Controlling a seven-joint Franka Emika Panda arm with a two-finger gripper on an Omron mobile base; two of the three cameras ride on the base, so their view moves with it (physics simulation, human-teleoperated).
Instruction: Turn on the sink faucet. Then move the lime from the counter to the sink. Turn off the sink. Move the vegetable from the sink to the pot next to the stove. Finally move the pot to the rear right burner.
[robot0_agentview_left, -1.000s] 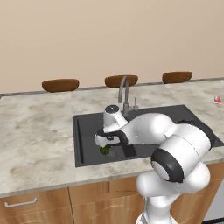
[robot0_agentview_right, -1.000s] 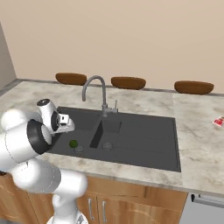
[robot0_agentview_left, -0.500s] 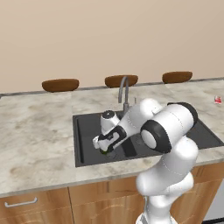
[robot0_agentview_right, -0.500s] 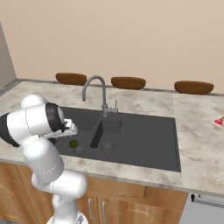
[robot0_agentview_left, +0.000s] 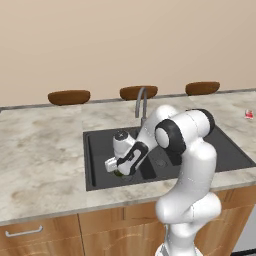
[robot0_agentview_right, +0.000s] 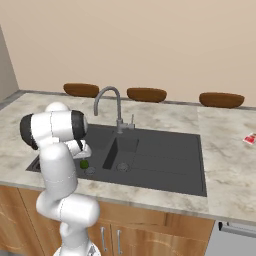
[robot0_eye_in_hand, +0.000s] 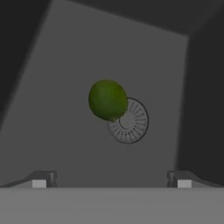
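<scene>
Left base view: gripper (robot0_agentview_left: 116, 168) lowered into the sink (robot0_agentview_left: 100, 137), just above the lime (robot0_agentview_left: 119, 173).

Right base view: lime (robot0_agentview_right: 84, 164) seen on the basin floor beside a drain (robot0_agentview_right: 90, 171).

Hand view: fingertips (robot0_eye_in_hand: 39, 180) spread wide, holding nothing; small round green lime ahead, centred, partly over the drain; no long axis.

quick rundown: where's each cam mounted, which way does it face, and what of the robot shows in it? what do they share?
Left base view: behind the arm to its left, facing the sink and faucet; arm rises lower right.
Right base view: behind to its right, same sink; arm lower left.
Hand view: on the hand, looking down at the lime beside the drain; open jaws' tips at the bottom.
Shared: the lime.
</scene>
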